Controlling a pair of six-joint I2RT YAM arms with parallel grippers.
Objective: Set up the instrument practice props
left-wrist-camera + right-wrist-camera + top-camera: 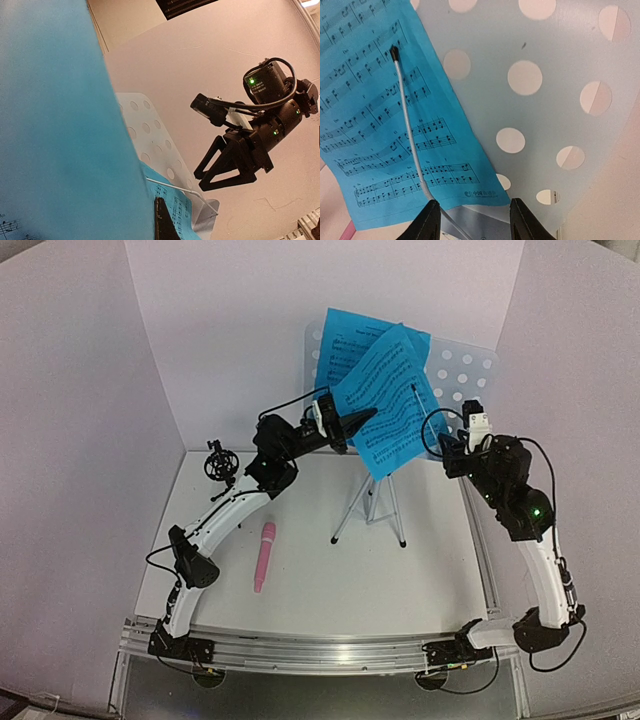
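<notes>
The pale blue perforated music stand [465, 370] stands on its silver tripod [372, 505] at the back. Two bright blue music sheets rest on it: a back sheet [345, 335] and a tilted front sheet [385, 405]. My left gripper [365, 416] is shut on the front sheet's left edge; in the left wrist view one black finger [162, 220] shows beside the sheet [50, 125]. My right gripper [447, 447] is open and empty, just right of the stand; its jaws frame the sheet's lower corner [480, 192]. The pink microphone [264, 555] lies on the table. The black mic holder [219, 462] stands at the left.
A thin white wire retainer [407, 125] lies across the front sheet. White walls [100, 390] enclose the table on three sides. A metal rail [320, 648] runs along the near edge by the arm bases.
</notes>
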